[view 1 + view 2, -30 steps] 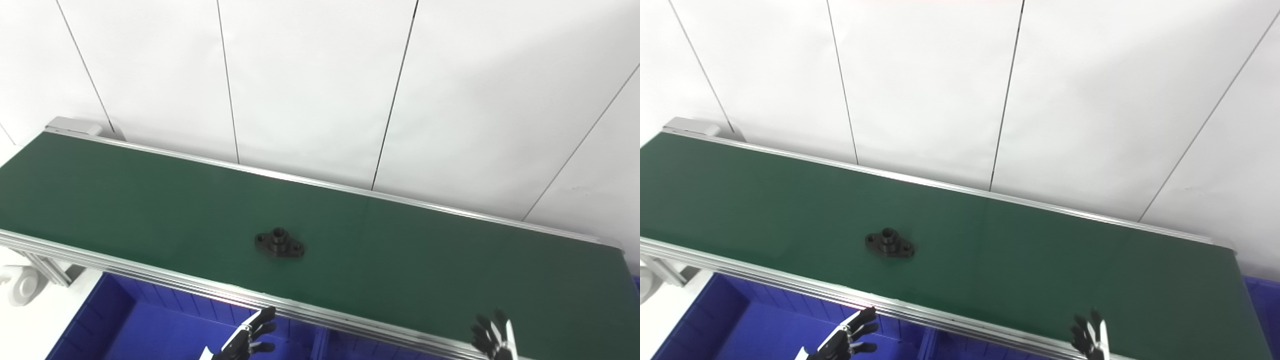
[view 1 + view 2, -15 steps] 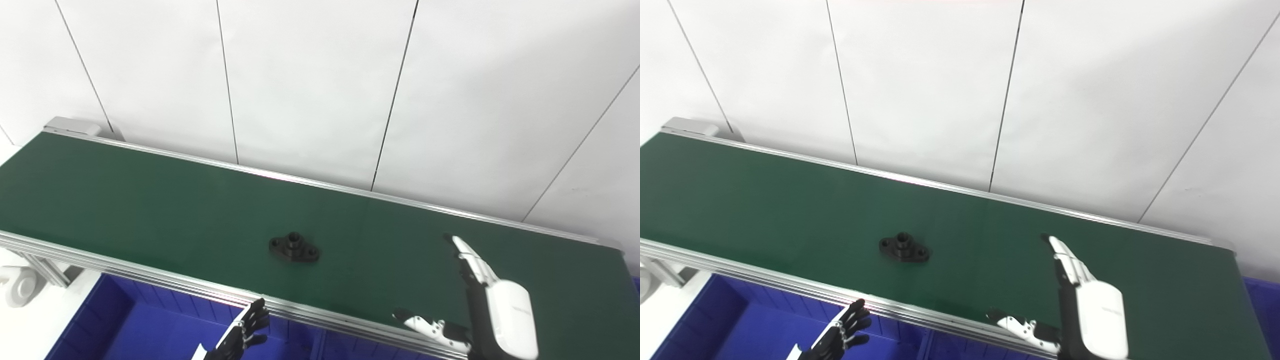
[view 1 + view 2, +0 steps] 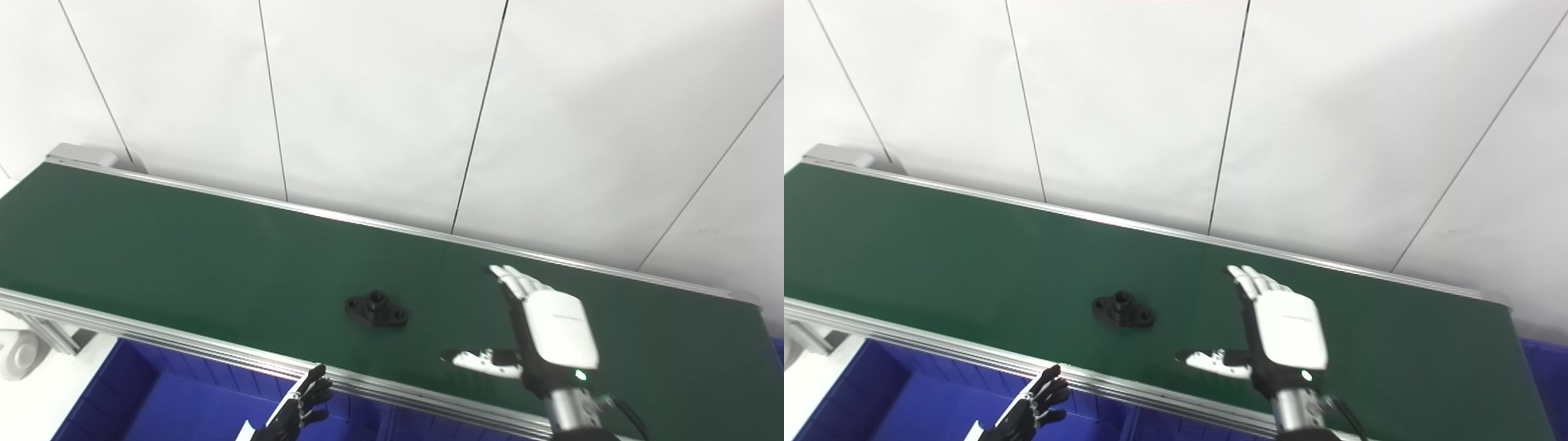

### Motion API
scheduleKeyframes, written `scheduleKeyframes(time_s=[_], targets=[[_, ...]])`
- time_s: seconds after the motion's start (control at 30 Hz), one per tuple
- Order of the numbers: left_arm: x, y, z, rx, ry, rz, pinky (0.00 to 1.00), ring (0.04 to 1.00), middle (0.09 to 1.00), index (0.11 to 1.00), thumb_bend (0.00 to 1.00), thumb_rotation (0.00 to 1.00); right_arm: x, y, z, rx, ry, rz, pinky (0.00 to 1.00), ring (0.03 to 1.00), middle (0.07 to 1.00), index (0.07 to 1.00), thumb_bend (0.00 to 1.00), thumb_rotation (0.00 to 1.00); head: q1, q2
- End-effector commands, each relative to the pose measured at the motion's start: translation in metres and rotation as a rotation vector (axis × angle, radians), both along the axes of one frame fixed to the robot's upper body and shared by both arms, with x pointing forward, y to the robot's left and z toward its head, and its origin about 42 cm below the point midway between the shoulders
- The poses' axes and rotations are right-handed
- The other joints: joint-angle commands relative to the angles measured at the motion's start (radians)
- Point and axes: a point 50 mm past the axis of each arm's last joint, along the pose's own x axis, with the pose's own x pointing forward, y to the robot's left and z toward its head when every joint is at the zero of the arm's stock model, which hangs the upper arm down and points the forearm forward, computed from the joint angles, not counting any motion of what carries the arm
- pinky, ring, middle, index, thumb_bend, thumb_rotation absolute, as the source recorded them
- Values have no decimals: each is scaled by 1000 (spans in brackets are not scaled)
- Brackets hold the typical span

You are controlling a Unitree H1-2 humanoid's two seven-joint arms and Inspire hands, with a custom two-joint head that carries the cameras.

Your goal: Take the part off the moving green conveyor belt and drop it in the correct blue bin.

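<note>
The black part (image 3: pixel 376 308) lies flat on the green belt (image 3: pixel 184 245), near the middle. The right hand (image 3: pixel 545 331) is above the belt, just to the right of the part and apart from it, fingers straight, thumb spread wide, holding nothing. The left hand (image 3: pixel 300 410) is low over a blue bin (image 3: pixel 153 398), fingers apart, empty.

Left robot hand (image 3: pixel 300 407) cut off at bottom edge, blue bin (image 3: pixel 153 404) partly hidden by conveyor frame (image 3: pixel 184 343)
</note>
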Motion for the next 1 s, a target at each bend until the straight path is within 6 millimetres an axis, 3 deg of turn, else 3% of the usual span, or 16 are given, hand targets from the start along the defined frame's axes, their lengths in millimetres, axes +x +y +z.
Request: scheduleKeyframes(time_s=[0.0,0.37,0.57,0.77,0.93,0.97], targets=[[0,-2,10,-6,-42,-4,826,887,911,946,696,783,12,4,11,-18,-23,-15,763,821,859,849,949,615,3,2],[1,-3,12,2,-50,-9,809,871,903,954,686,788,46,37,9,-37,66,42,650,770,819,841,977,566,11,16],[1,-3,13,6,-53,-9,799,860,892,946,682,789,57,53,1,-102,136,90,563,684,779,833,981,534,14,24],[1,-4,14,7,-58,-12,784,859,899,950,673,784,63,62,-21,-160,194,110,387,479,601,779,934,565,20,31],[1,-4,17,20,-61,-17,768,854,899,954,670,794,61,68,-44,-178,251,109,279,363,482,759,900,541,25,40],[1,-4,17,22,-61,-17,769,854,899,957,662,796,60,69,-49,-187,262,110,234,313,431,718,848,510,25,41]])
